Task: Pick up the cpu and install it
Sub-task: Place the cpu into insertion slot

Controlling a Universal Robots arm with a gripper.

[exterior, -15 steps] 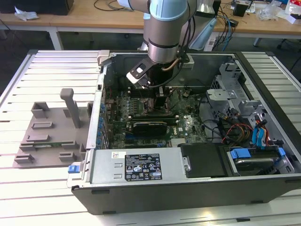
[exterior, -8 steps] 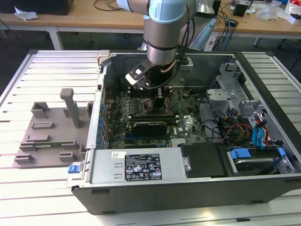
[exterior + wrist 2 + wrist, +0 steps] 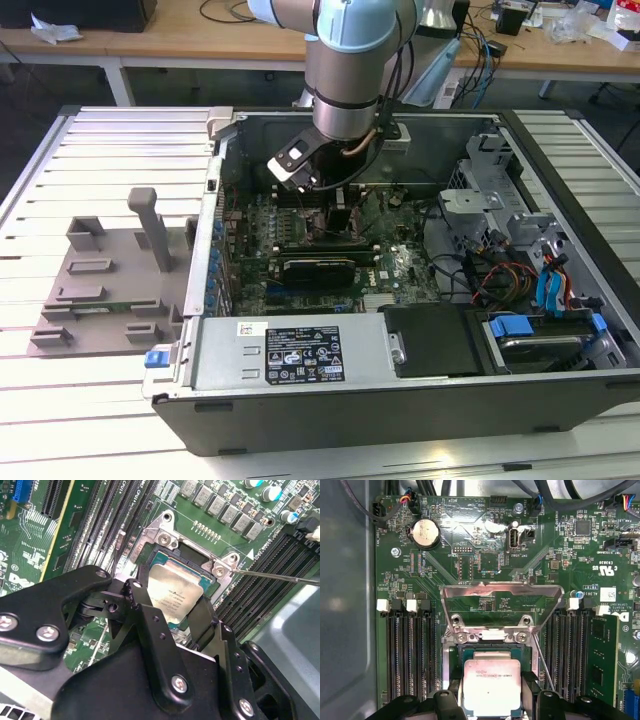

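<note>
The fingers of the gripper (image 3: pixel 174 611) are drawn in against two opposite edges of the cpu (image 3: pixel 492 686), holding it flat and square over the socket (image 3: pixel 490 636), whose load plate (image 3: pixel 500 586) stands swung open to admit it. The fingers hide its near edge; whether it is seated cannot be determined.

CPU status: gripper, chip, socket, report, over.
Gripper low in the dark computer case, fingers shut on the silver-grey square cpu. Cpu over the motherboard socket, steel load frame swung open. Thin metal lever rod off to one side.
</note>
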